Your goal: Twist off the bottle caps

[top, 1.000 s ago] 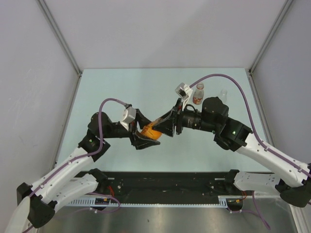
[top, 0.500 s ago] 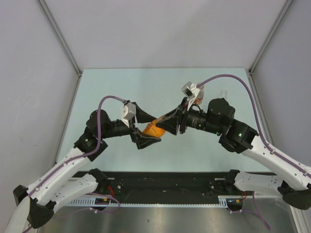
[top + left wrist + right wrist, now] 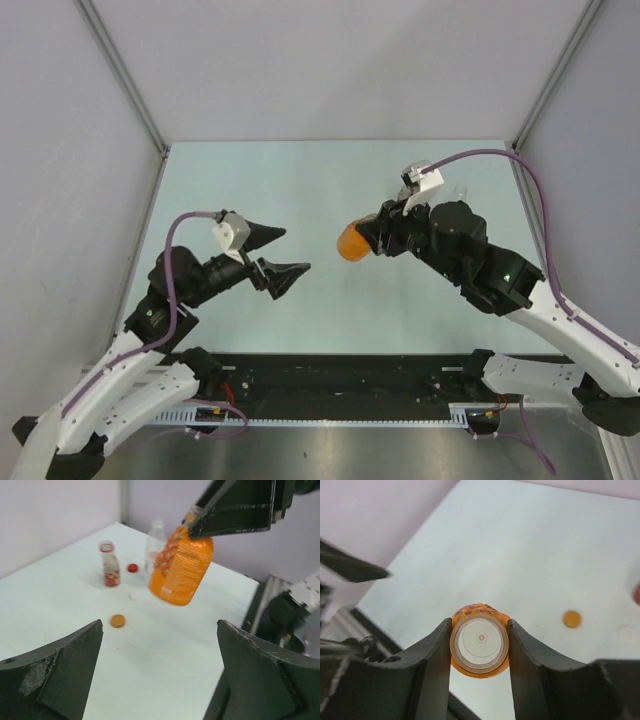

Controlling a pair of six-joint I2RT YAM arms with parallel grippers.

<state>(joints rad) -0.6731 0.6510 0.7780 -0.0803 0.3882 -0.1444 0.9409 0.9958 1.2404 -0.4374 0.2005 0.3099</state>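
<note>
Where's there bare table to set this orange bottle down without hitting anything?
Free: the table left of centre, from the open left gripper to the far edge, and the patch beneath the orange bottle in the right gripper. Crowded: around the labelled bottle and clear bottle, with the red cap, white cap and orange cap beside them.

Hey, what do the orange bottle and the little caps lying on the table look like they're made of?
Orange bottle: likely thin plastic with a glossy printed wrap label; the rim of its neck looks pale and translucent. Orange cap, red cap, white cap: probably moulded plastic, solid-coloured and fairly matte, though too small to be sure.
</note>
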